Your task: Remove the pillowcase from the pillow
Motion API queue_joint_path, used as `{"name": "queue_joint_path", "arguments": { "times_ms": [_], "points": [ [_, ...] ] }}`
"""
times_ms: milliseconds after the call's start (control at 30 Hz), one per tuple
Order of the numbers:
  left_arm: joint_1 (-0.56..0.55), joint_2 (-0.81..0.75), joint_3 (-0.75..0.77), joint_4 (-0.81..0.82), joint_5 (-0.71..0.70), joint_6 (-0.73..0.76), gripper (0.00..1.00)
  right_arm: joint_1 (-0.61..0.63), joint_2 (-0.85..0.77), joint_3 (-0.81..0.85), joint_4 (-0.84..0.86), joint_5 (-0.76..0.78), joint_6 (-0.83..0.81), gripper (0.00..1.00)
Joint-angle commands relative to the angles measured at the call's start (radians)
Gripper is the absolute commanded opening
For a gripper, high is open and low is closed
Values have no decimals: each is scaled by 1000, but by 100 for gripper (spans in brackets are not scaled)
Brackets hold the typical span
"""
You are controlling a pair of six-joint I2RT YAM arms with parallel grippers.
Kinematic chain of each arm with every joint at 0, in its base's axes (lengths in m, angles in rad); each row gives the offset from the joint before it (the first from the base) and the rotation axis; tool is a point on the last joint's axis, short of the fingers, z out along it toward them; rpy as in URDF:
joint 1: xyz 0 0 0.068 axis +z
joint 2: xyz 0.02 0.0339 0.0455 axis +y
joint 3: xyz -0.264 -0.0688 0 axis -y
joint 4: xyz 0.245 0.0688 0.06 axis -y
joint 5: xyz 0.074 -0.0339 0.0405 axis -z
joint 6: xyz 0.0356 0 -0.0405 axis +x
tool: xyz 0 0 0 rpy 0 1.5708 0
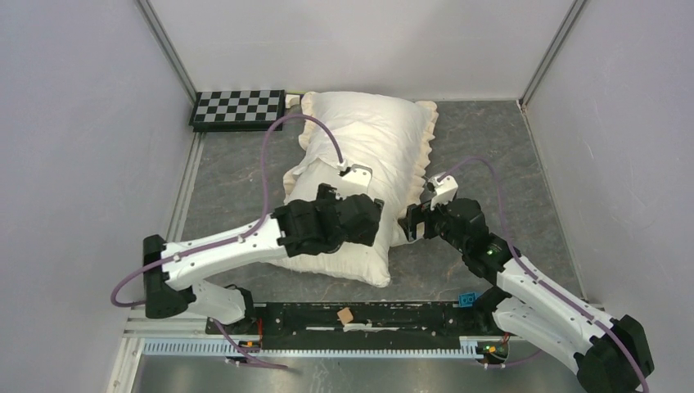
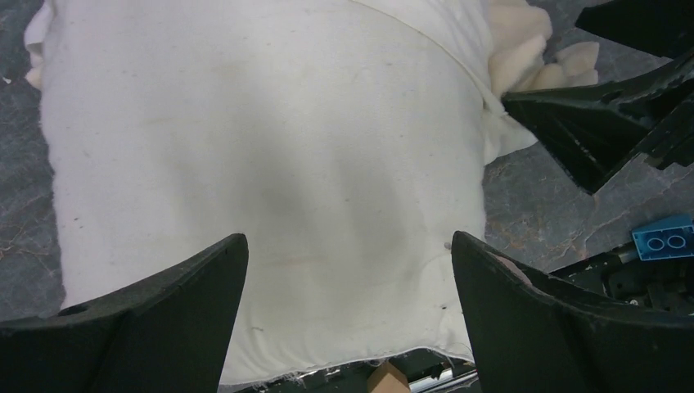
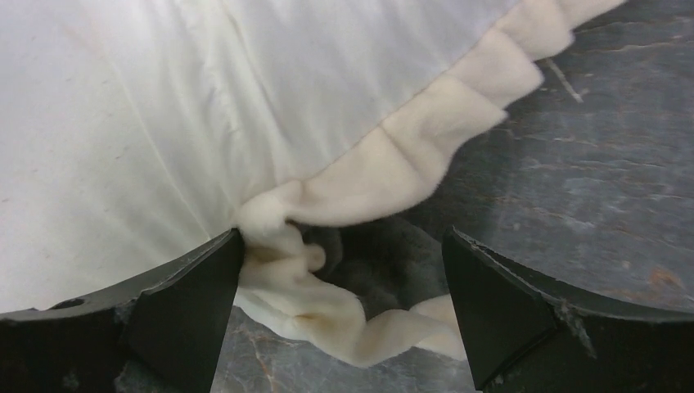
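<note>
As the pillowcase (image 1: 385,123) covers the pillow's (image 1: 352,262) far part, left gripper (image 2: 348,246) hangs open over the pillow's near end, likely to pin it. Right gripper (image 3: 342,237), open, straddles the frill (image 3: 409,155) at the pillow's right edge.

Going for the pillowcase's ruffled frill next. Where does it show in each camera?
Top external: the pillowcase frill runs down the pillowcase's right edge.
Left wrist: upper right corner, fluffy cream.
Right wrist: a diagonal band from upper right to bottom centre, partly between the open right pincer fingers.
Shared landmark: the grey marbled tabletop just right of the frill.
</note>
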Motion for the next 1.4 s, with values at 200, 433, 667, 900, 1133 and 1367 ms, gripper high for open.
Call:
{"name": "queue_joint_path", "arguments": {
  "times_ms": [200, 433, 667, 900, 1133, 1367],
  "points": [
    [123, 169, -17, -44, 109, 48, 100, -1, 43, -13, 97, -205, -3, 84],
    [222, 134, -100, 28, 207, 78, 67, -1, 59, -44, 120, -236, -13, 59],
    [283, -13, -161, 50, 199, 95, 3, -2, 91, -105, 260, -276, 60, 44],
    [294, -108, -131, -18, 190, 126, 2, -27, 184, -77, 318, -232, 119, 3],
    [318, -233, -159, -112, 66, 110, 2, -181, 231, -51, 338, -27, 182, 0],
    [429, -345, -196, -153, 46, 114, 2, -376, 337, -4, 326, 44, 235, 0]
  ]
}}
